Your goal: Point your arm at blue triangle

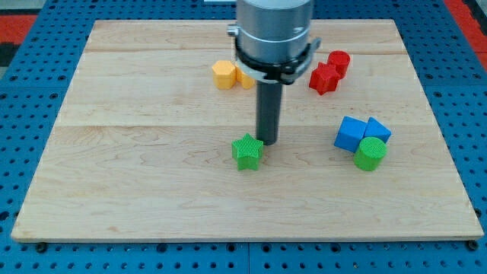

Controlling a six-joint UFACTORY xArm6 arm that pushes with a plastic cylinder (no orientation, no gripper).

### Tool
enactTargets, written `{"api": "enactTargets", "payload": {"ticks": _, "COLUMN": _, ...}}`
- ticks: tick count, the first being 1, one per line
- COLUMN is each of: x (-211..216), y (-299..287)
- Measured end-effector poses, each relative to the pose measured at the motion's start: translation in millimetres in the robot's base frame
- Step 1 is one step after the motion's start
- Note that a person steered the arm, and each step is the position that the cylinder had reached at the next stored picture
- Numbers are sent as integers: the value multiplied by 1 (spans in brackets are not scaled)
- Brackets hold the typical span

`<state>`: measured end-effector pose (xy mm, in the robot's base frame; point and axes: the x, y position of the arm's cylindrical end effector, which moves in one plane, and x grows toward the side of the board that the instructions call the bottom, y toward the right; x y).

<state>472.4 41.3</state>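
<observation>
At the counter's [152, 190] centre, my tip [268, 142] rests just beside the green star [247, 151], at its upper right; no hand shows. Well to the view's right, what seems to be the blue triangle [378, 129] adjoins a blue cube [350, 134] and green cylinder [370, 153].

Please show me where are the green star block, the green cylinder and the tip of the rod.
green star block [247, 151], camera view, on its top face.
green cylinder [370, 153], camera view, on its upper front.
my tip [268, 141], camera view, at the rod's very end, by the star's upper right.
</observation>
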Motion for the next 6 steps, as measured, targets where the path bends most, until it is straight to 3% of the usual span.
{"api": "enactTargets", "payload": {"ticks": 1, "x": 3, "y": 27}}
{"api": "enactTargets", "payload": {"ticks": 2, "x": 36, "y": 30}}
{"api": "enactTargets", "payload": {"ticks": 4, "x": 75, "y": 122}}
{"api": "enactTargets", "payload": {"ticks": 5, "x": 67, "y": 184}}
{"api": "enactTargets", "payload": {"ticks": 6, "x": 29, "y": 191}}
